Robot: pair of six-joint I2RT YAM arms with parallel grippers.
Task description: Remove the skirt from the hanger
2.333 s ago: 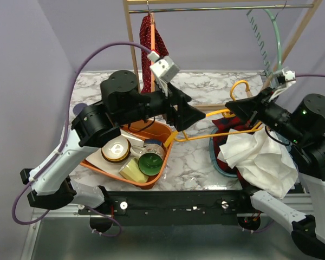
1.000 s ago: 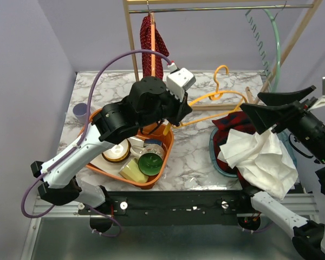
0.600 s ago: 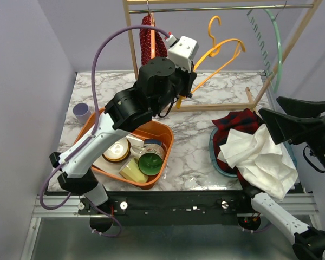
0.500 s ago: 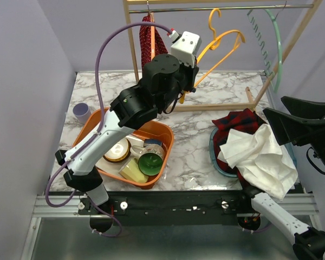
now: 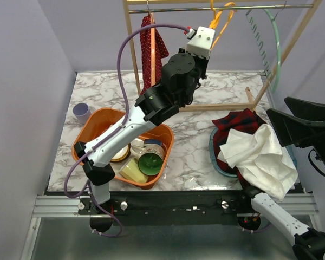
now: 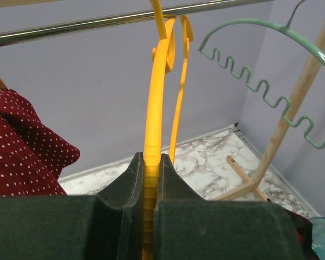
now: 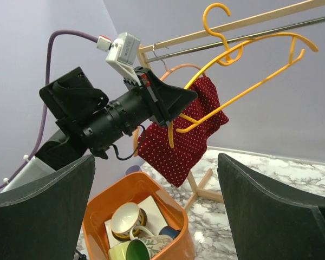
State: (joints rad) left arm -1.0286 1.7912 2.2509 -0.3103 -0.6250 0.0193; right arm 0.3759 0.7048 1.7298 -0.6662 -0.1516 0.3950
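A bare yellow hanger (image 5: pixel 222 19) is up at the metal rod (image 5: pixel 168 9), with its hook (image 7: pixel 219 32) at the rod. My left gripper (image 5: pixel 203 59) is shut on its lower arm (image 6: pixel 154 108). No garment is on it. White cloth (image 5: pixel 257 157) lies over dark red plaid cloth (image 5: pixel 233 120) in a teal basin (image 5: pixel 214 149) at the right. Which of the garments in view is the skirt I cannot tell. My right gripper (image 5: pixel 277 107) hangs open above the basin, holding nothing.
A red polka-dot garment (image 5: pixel 151 49) hangs on a peach hanger at the rack's left. A teal wavy hanger (image 5: pixel 273 32) hangs at the right end. An orange tub (image 5: pixel 97 122) of cups and bowls sits front left, with a lilac cup (image 5: pixel 81 111) beside it. Wooden rack legs (image 5: pixel 252 97) stand on the marble.
My left arm has taken hold of the yellow hanger and moved it across to the rod. The right gripper has drawn back to the right, now open.
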